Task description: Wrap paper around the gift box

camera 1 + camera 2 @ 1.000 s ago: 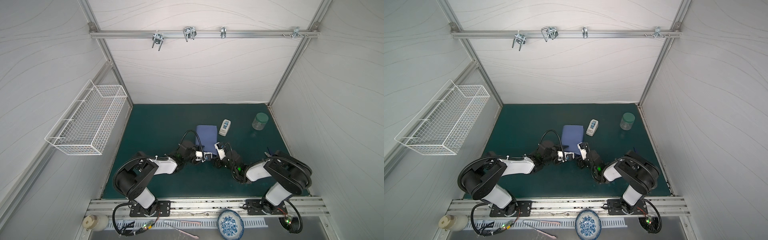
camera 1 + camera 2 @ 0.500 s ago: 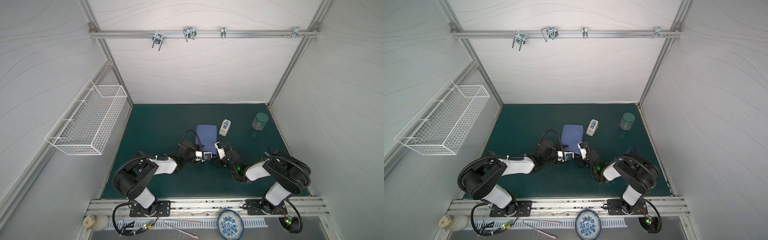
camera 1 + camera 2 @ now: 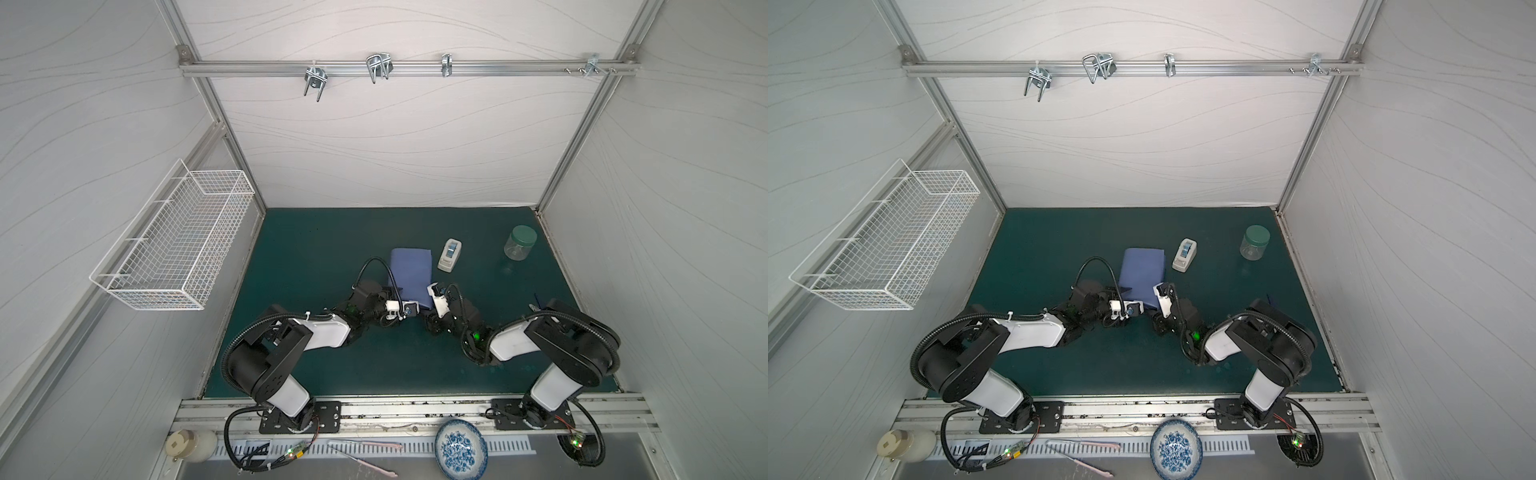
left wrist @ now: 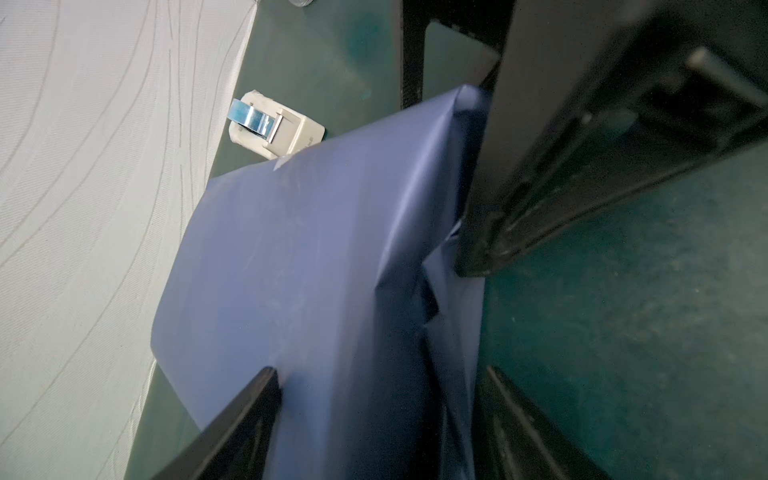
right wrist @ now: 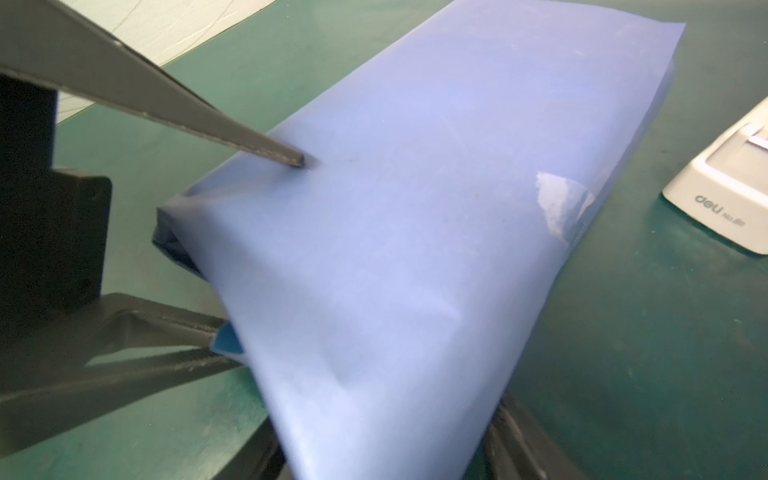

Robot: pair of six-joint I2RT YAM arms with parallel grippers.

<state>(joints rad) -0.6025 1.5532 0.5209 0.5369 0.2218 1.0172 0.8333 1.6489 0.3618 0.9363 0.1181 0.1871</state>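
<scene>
Left pincer (image 4: pixel 380 372) fingers are seen spread wide at the near end of the paper (image 3: pixel 410 270), one tip (image 5: pixel 282 154) touching its top and the other laid low by the mat (image 3: pixel 316 249). Right pincer (image 3: pixel 432 293) is set about the same end's other corner, but whether it is clamped there cannot be told. Wrapped as a flat parcel with the box hidden inside, the paper is laid mid-mat just beside the tape dispenser (image 3: pixel 450 255), with a jar (image 3: pixel 519 243) well apart.
</scene>
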